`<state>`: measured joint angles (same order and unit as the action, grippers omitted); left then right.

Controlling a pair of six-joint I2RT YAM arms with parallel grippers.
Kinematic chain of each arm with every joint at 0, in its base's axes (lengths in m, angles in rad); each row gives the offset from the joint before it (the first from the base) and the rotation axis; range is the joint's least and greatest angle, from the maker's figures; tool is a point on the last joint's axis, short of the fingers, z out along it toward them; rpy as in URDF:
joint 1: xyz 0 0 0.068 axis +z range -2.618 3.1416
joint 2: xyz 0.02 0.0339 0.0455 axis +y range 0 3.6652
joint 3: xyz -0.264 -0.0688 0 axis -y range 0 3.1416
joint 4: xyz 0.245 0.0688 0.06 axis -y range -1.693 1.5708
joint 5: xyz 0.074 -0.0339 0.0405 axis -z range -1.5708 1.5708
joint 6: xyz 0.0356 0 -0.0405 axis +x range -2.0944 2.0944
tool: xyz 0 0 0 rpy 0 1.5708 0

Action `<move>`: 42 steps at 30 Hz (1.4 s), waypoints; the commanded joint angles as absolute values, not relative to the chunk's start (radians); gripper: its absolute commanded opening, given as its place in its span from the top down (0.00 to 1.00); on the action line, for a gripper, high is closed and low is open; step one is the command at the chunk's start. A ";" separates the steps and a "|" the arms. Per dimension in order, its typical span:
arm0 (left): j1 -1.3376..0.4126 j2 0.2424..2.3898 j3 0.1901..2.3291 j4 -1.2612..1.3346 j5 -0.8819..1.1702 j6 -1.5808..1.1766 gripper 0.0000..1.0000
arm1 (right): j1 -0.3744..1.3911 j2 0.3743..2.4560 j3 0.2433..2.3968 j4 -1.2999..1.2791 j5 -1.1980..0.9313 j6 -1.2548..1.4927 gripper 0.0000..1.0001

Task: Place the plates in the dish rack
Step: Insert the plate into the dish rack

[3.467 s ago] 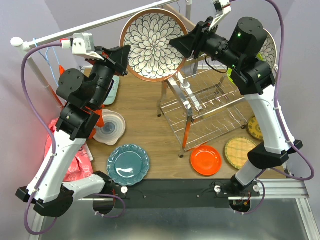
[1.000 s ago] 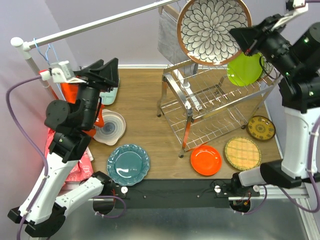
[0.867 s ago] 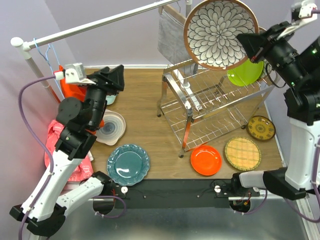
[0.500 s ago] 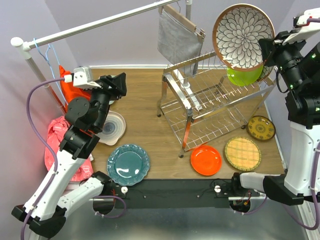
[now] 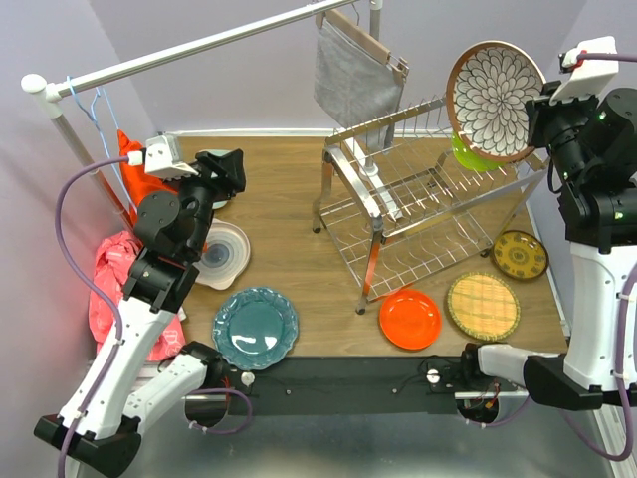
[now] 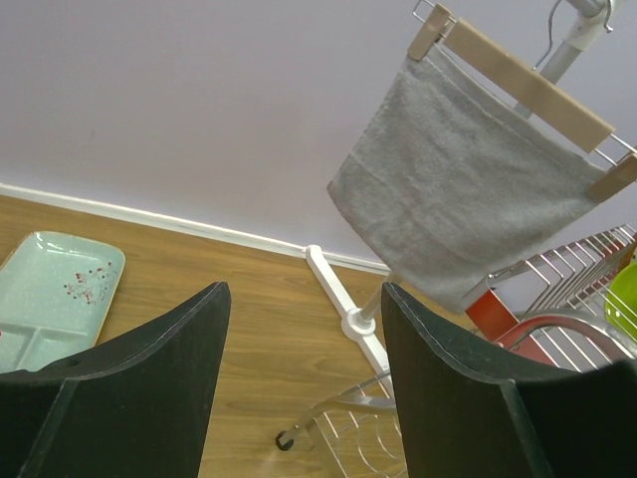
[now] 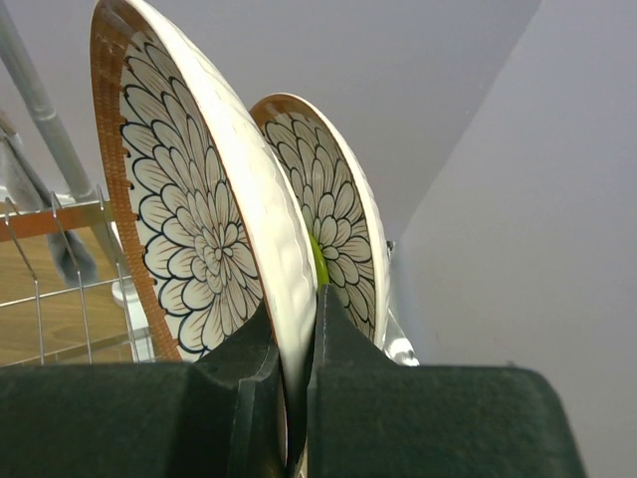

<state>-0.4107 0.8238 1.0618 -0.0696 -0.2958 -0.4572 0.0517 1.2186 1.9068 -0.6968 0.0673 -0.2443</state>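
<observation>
Above the far right end of the dish rack [image 5: 381,204], the right gripper [image 7: 289,398] pinches a floral plate [image 5: 495,100] by its rim, on edge, likely to slot beside the second floral plate [image 7: 338,229]. The left gripper [image 6: 301,319] hangs open, left of the rack.

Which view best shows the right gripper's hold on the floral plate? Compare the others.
Right wrist: close up, the right gripper pinches the floral plate by its rim. Top external shows the whole plate over the dish rack, the grip small and unclear. Left wrist misses it.

Wooden table [image 5: 284,214], dish rack [image 5: 418,199], teal plate [image 5: 255,328], orange plate [image 5: 409,319], woven plate [image 5: 482,306]
</observation>
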 commanded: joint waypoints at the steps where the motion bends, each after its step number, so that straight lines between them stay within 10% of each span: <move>1: -0.377 0.813 1.052 -0.054 -0.230 -0.474 0.29 | 0.048 1.166 1.898 -0.541 0.103 -0.275 0.99; 42: -0.318 0.789 1.009 -0.044 -0.172 -0.494 0.29 | 0.046 1.193 1.839 -0.506 0.104 -0.322 0.99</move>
<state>-0.3264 0.8162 1.0260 -0.0673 -0.1894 -0.4835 0.0528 1.1934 1.7779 -0.6491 0.0784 -0.3313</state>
